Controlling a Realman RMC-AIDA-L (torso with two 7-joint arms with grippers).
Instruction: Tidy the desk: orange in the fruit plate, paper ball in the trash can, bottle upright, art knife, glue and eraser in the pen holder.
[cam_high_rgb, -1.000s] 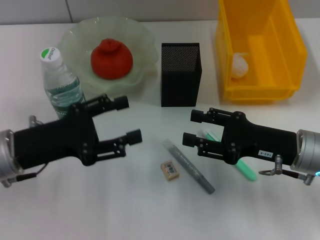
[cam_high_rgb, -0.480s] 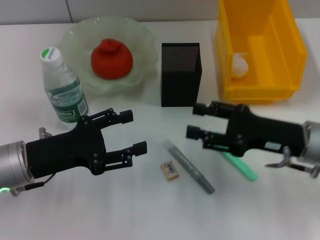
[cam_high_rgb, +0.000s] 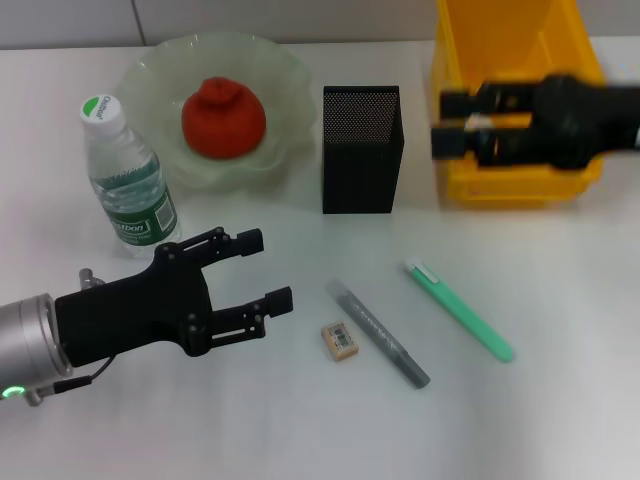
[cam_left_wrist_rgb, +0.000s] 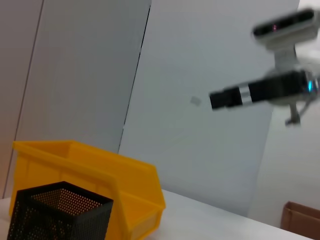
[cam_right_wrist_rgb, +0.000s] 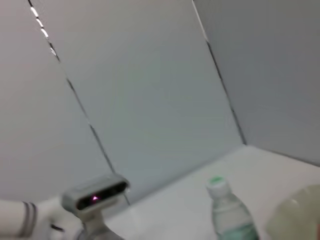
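The orange (cam_high_rgb: 223, 118) lies in the pale-green fruit plate (cam_high_rgb: 150, 75). Left of the plate the bottle (cam_high_rgb: 127, 180) stands upright. The black mesh pen holder (cam_high_rgb: 361, 150) is at centre, with the yellow trash can (cam_high_rgb: 510, 45) to its right. The paper ball is hidden behind my right arm. In front lie the tan eraser (cam_high_rgb: 340, 339), a grey stick, likely the glue (cam_high_rgb: 378, 333), and a green stick, likely the art knife (cam_high_rgb: 458, 310). My left gripper (cam_high_rgb: 265, 268) is open just left of the eraser, holding nothing. My right gripper (cam_high_rgb: 450, 122) is open and empty over the trash can's near left side.
In the left wrist view the pen holder (cam_left_wrist_rgb: 60, 212) and trash can (cam_left_wrist_rgb: 100, 170) sit low, with my right arm (cam_left_wrist_rgb: 265, 90) high beyond them. The right wrist view shows the bottle (cam_right_wrist_rgb: 227, 212) and a bit of the plate's rim (cam_right_wrist_rgb: 300, 215). White tabletop surrounds the sticks.
My right gripper has risen from the green stick and swung back over the trash can, leaving the stick on the table. My left gripper has edged slightly forward and stays open.
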